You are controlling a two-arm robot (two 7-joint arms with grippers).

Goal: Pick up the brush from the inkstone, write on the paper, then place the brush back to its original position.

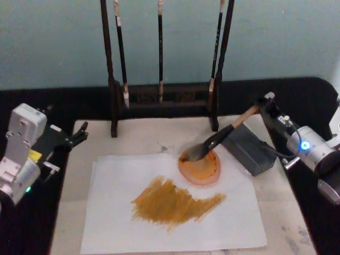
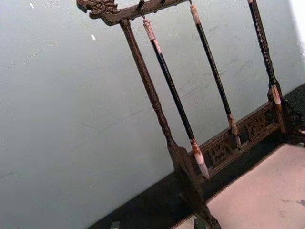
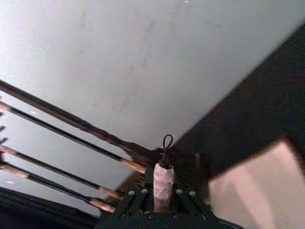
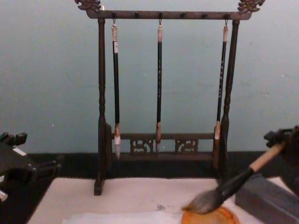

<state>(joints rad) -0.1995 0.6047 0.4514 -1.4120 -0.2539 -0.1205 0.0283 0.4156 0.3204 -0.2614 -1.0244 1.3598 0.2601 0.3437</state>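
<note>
Currently right tool (image 1: 261, 108) clenched on the brush (image 1: 226, 133) handle end — bristles resting on orange dish (image 1: 206, 172), at far-right corner of the paper (image 1: 159, 236). Left tool (image 1: 74, 137) parked, idle, by left edge of the counter (image 1: 58, 103).

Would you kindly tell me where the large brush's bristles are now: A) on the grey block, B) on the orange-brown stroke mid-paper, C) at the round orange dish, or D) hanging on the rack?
C: the brush, held by the right gripper, slants down with its bristles at the round orange dish by the far edge of the paper.
</note>
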